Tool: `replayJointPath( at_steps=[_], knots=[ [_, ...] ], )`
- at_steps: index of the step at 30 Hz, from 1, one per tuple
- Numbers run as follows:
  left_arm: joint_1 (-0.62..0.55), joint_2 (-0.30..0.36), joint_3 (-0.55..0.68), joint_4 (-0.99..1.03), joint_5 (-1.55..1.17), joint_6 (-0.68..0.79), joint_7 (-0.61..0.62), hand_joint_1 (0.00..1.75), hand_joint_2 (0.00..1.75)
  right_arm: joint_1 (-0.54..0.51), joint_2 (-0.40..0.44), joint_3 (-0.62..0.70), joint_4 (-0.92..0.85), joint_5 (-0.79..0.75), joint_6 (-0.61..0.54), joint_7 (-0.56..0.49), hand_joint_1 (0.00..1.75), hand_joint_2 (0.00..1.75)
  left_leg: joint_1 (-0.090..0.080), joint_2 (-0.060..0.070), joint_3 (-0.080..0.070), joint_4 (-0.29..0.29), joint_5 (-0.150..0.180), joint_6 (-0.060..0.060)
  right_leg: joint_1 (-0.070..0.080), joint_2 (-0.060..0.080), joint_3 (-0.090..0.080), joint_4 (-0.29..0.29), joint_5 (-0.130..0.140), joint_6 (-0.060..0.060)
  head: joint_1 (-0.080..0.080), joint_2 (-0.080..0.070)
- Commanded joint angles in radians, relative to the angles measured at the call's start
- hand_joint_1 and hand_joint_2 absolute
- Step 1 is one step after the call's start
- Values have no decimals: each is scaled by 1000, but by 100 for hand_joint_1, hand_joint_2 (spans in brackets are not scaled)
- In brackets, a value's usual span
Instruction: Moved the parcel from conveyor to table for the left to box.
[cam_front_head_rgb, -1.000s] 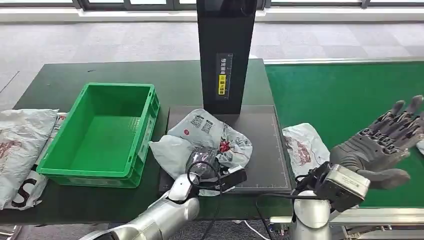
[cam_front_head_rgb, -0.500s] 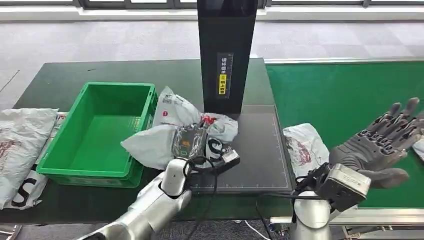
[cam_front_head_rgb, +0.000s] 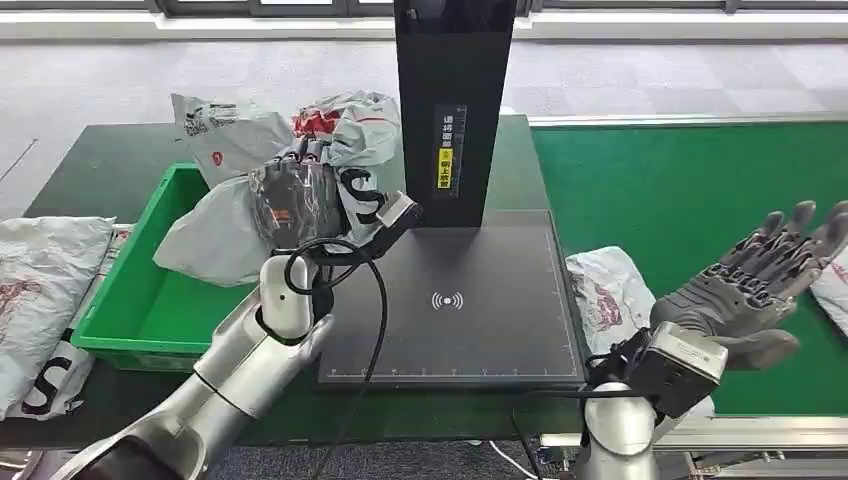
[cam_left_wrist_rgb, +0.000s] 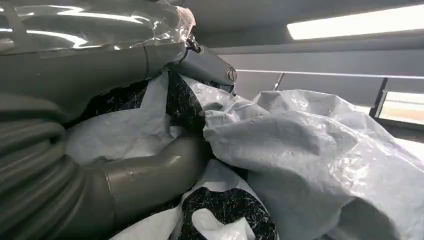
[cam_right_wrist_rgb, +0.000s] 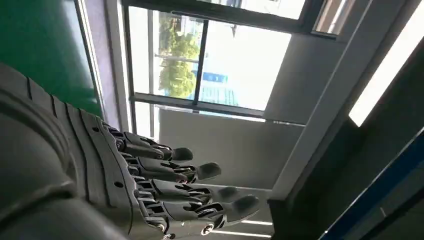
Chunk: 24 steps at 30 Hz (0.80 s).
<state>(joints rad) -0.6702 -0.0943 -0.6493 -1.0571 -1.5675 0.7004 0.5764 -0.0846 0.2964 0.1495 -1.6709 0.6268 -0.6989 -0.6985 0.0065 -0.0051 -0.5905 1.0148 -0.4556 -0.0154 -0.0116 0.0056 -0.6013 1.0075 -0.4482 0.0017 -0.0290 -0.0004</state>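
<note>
Left hand (cam_front_head_rgb: 297, 192) grips grey poly-mailer parcel (cam_front_head_rgb: 230, 190), raised above green crate (cam_front_head_rgb: 120, 330) for boxing; right hand (cam_front_head_rgb: 765, 280) spread, empty.

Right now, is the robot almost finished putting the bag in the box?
Nearly. The crinkled grey plastic parcel is already off the black scanner pad. The left hand holds it above the green plastic crate; dropping it in remains. The right hand is open.

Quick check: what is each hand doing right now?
Left hand: holds the grey parcel, raised over the green box.
Right hand: open, holding nothing.
</note>
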Motion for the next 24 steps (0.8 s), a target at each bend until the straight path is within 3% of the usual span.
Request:
replayJointPath(
  at_steps=[1,6,10,11,13,16,17,20,24],
  knots=[
    [-121,98,-195,43,-3,-2,122,175,175,92,53,-6,55,-35,1,0,0,0,2,-2,5,-5,1,-1,2,-4,6,-5,0,-1,0,0],
    [-176,111,-200,51,-3,-2,122,175,175,87,53,-21,45,-16,1,0,0,0,1,-1,2,-3,1,0,1,-2,3,-3,0,-1,0,0],
    [-135,84,-141,125,-3,-2,122,175,175,101,53,-13,50,-18,1,0,0,0,1,0,4,-4,1,-1,2,-2,4,-4,0,-1,0,0],
    [-99,65,-97,148,35,-2,97,175,175,108,53,1,53,-18,1,0,0,0,0,0,4,-3,0,-1,1,-1,4,-3,0,-1,0,0],
    [-60,41,130,232,46,-2,-73,175,175,116,53,17,59,-22,1,0,0,0,0,0,7,-6,1,0,1,-1,7,-6,0,-1,0,0],
    [-45,38,291,309,47,-2,-167,175,175,111,53,20,65,-24,1,0,0,0,1,4,5,-4,0,-1,1,2,4,-3,1,-1,0,0],
    [-39,8,412,345,-3,-2,-231,175,175,108,53,16,64,-25,1,0,0,0,1,5,5,-5,0,-1,1,3,4,-4,1,-1,0,0],
    [-46,-7,486,406,-3,-2,-262,175,175,113,53,10,57,-28,1,0,0,0,1,4,6,-6,1,-1,2,3,4,-5,1,-1,0,0],
    [-46,-7,486,406,-3,-2,-262,175,175,113,53,10,57,-28,1,0,0,0,1,1,4,-4,1,-1,2,0,4,-4,0,-1,0,0]
  ],
)
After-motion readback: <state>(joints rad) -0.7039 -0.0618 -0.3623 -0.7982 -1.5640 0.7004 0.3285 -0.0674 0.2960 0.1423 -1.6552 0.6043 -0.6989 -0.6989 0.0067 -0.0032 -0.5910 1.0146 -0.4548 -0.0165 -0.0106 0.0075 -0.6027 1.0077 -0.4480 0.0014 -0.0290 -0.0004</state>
